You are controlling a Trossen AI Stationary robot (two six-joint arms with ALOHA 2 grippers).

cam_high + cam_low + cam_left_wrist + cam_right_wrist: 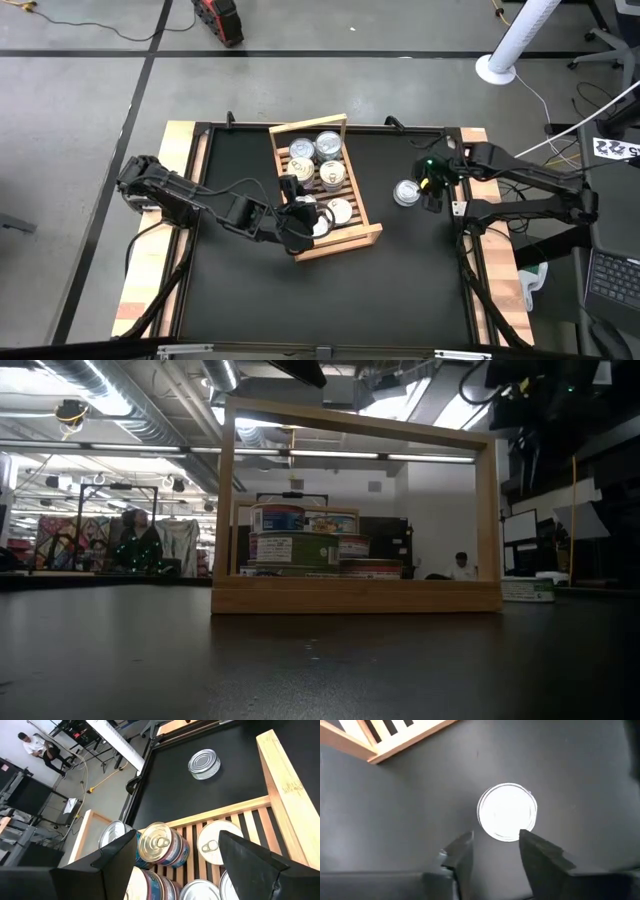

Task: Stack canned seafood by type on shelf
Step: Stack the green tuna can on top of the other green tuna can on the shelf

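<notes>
Reaching in from the left side of the table, the left gripper hangs over the near end of the wooden slatted shelf, its fingers spread wide and holding nothing; its wrist view looks down between them at round tins already standing on the slats, some of them stacked. From above, the shelf lies at a slight angle near the middle of the black table, with silver-lidded cans at its far end and cream-lidded ones nearer the left gripper. To the right of the shelf, apart from it, one lone silver tin sits on bare table. Just beside that tin on its right is the right gripper, whose wrist view shows the fingers partly open and empty, the tin lying just ahead of the tips rather than between them. My judgement is that this stray tin is the next piece to be shelved, and the risks follow from that. With the tin ahead of the fingers, a fingertip coming down on the lid or rim would push it sliding across the smooth table. A shallow hold on so flat a can could let it tip out on the way over. Both arms meeting over the shelf could also topple the standing stacks.
</notes>
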